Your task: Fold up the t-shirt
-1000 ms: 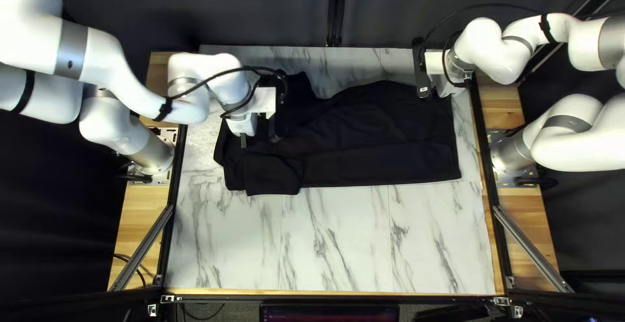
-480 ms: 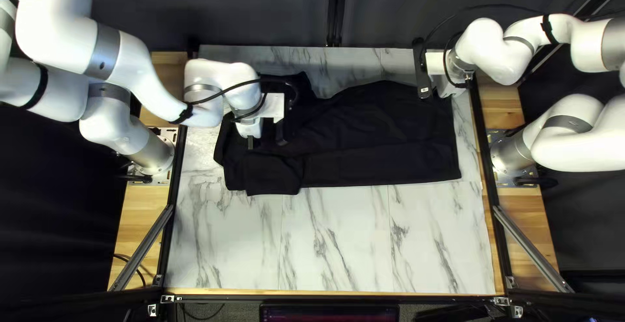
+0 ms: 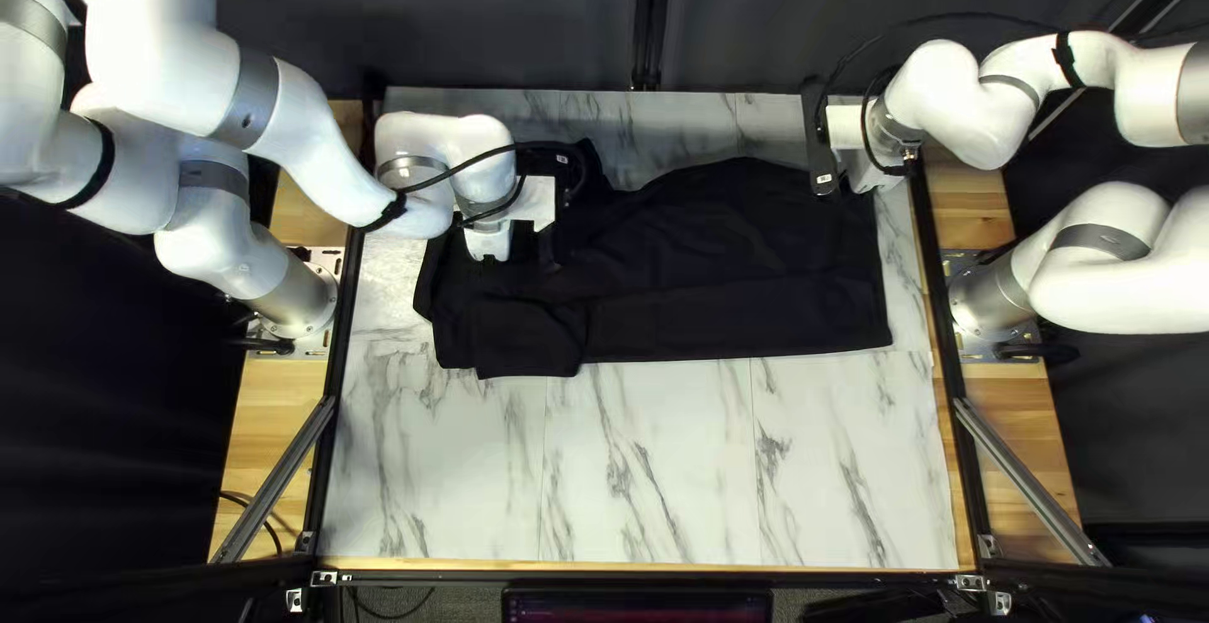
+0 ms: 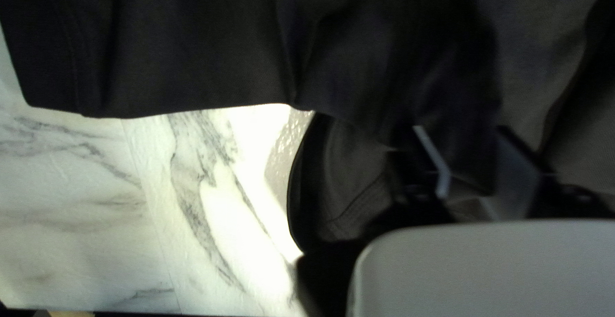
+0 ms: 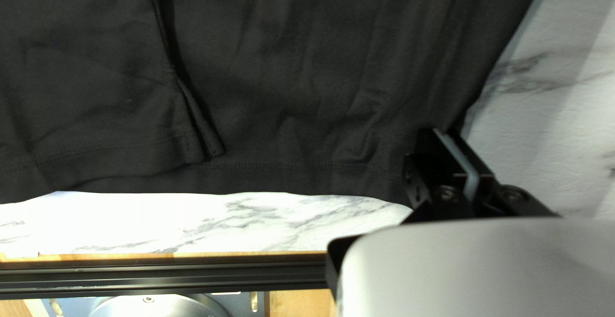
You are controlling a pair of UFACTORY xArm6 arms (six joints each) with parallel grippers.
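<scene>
Background: a dark curtain [image 3: 756, 18] beyond the far edge. Surface: one marble-patterned tabletop [image 3: 655, 472].

Item: t-shirt [image 3: 743, 245], black, on the far half of the tabletop, hem toward the right of the top left view. Its near side lies in a long strip, with a squarish flap [image 3: 527, 336] at the strip's left end; I take it for a side already turned in, sleeve included.

Item: right gripper [image 5: 441, 132], narrow, pinching the hem's far corner, presumably to keep that end taut and ready to lift.

Item: left gripper [image 4: 459, 131], fingers parted above dark cloth, grasping nothing; placed at the shoulder end, likely to find the matching grip.

Judged next: the left one closes on fabric, then both bring the far side over together. Risk: catching two layers and dragging the finished fold.
</scene>
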